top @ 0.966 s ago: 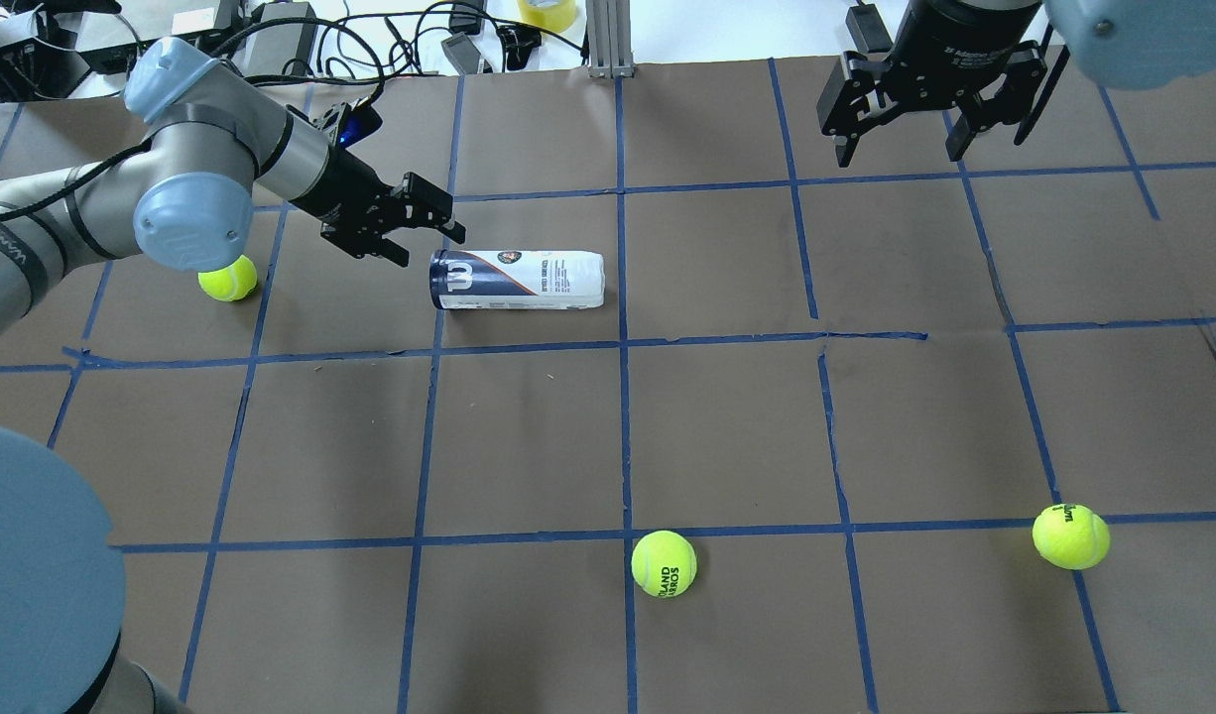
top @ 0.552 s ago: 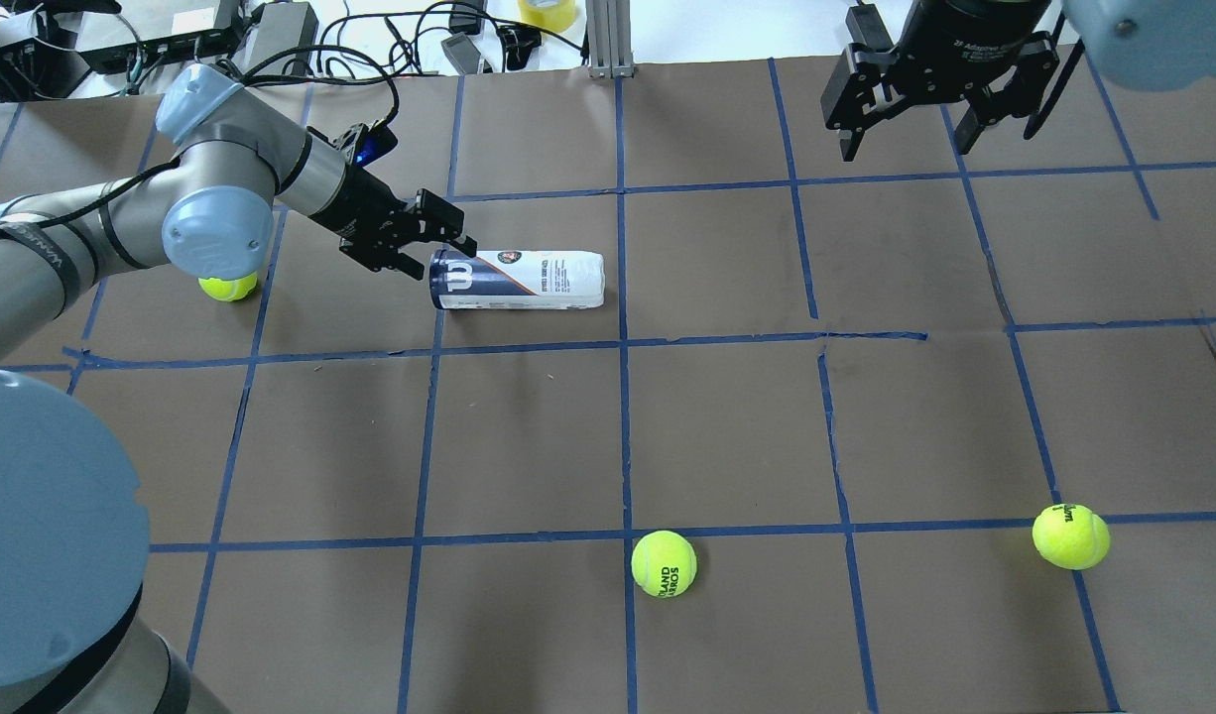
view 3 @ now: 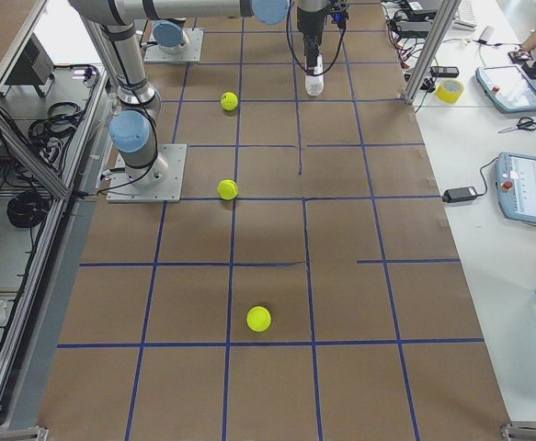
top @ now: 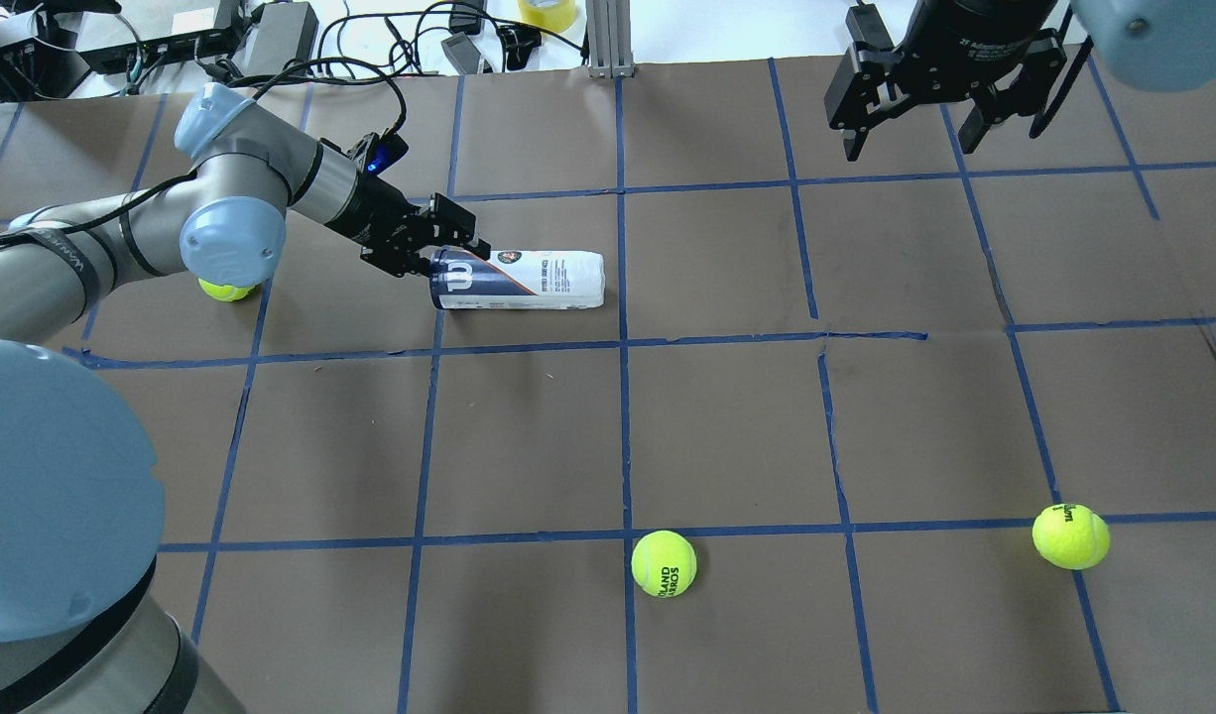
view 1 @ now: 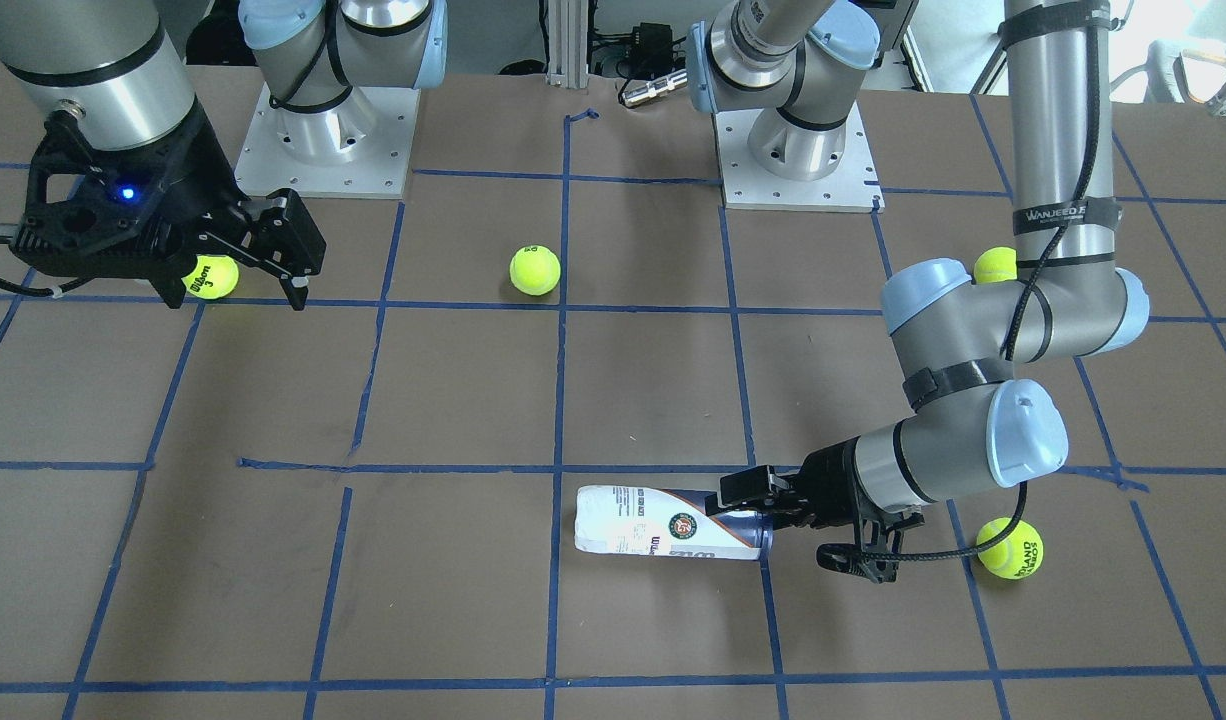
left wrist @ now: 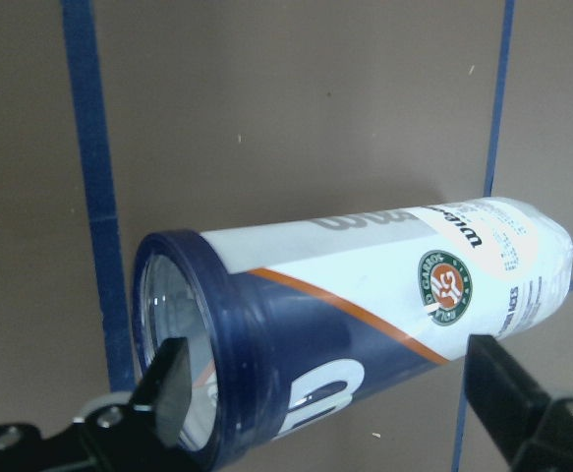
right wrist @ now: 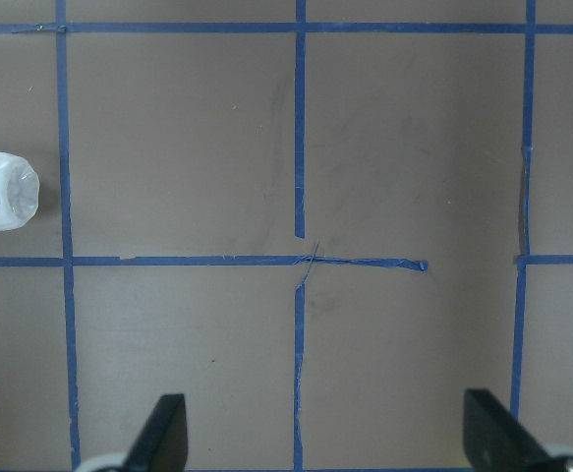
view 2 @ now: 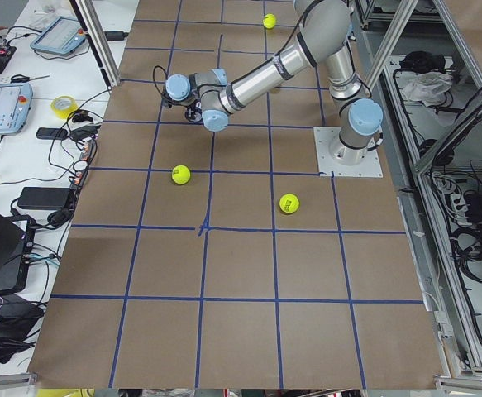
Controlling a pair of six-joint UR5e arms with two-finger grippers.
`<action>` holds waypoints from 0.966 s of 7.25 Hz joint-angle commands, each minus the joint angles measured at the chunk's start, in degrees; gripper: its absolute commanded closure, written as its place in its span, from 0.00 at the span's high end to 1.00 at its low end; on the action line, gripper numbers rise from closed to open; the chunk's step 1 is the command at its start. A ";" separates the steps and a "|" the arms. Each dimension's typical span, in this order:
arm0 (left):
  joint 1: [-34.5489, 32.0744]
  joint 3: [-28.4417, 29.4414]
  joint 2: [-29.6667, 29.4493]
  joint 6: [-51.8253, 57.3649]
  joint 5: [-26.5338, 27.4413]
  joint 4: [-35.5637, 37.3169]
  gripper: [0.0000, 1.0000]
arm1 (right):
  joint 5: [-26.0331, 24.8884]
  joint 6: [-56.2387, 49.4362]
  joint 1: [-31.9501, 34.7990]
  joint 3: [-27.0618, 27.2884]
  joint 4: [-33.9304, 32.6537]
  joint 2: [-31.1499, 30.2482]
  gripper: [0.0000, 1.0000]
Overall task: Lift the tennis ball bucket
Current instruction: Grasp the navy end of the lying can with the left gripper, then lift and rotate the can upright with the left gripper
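The tennis ball bucket [top: 517, 280] lies on its side on the brown table, navy end towards my left arm. It also shows in the front view [view 1: 663, 523] and the left wrist view [left wrist: 365, 295]. My left gripper [top: 452, 256] is open, and its two fingers [left wrist: 173, 383] flank the navy end without closing on it. It shows in the front view too [view 1: 763, 525]. My right gripper [top: 913, 151] is open and empty, hanging above the far right of the table, well away from the bucket. Its wrist view shows only the bucket's white end [right wrist: 1, 190].
Loose tennis balls lie under my left elbow [top: 227, 289], at the near centre [top: 664, 563] and at the near right [top: 1070, 535]. Cables and power bricks [top: 271, 30] and a tape roll [top: 547, 12] sit beyond the far edge. A metal post [top: 608, 40] stands there.
My left gripper has moved right to the bucket, and its open fingers now straddle the navy end. The right gripper has shifted slightly away. The bucket has not moved.
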 commanded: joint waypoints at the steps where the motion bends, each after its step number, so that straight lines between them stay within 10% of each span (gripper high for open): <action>1: 0.00 0.57 -0.44 -3.38 -0.60 0.06 0.08 | -0.05 -0.15 0.00 0.00 0.39 -0.08 1.00; 7: -2.10 16.89 3.77 -15.70 14.92 -6.43 0.00 | 0.04 -0.50 -0.18 1.49 0.39 -0.87 1.00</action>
